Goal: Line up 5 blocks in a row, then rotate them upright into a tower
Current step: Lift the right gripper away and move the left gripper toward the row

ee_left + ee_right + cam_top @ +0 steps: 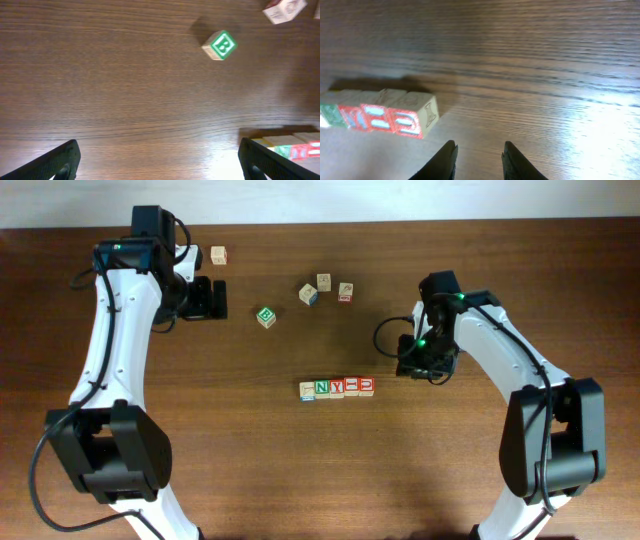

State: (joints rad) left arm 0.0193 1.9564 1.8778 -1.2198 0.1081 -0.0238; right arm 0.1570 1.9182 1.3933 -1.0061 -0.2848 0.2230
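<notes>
**Right arm at the row's right end, nothing gripped**

The row of five blocks [337,388] lies in one line on the table [200,450], with neighbouring blocks touching. The right gripper [408,368] is just beside the row's right end, jaws narrowed to a small gap and empty. The left gripper [220,298] is well apart from the row, up-left of it, jaws wide and empty.

Step, my read: approach to the end block [412,118], the red-lettered one at the row's right end. I can't tell how many of the five are already turned.

Next move needs:
- Close the jaws first, because the present gap looks too tight to straddle a block.
- Take the end block alone. Its neighbour touches it and would likely drag along on a twist.

What each view adds:
- Overhead: the whole row, including the green N [321,388] and red Y [337,388], both arms, and the green B cube [265,317] up-left of the row.
- Right wrist: the fingers [447,160] and the gap between them, and a drawing on the end block's side face that overhead misses.
- Left wrist: the B cube close up, but only the row's near end.
</notes>
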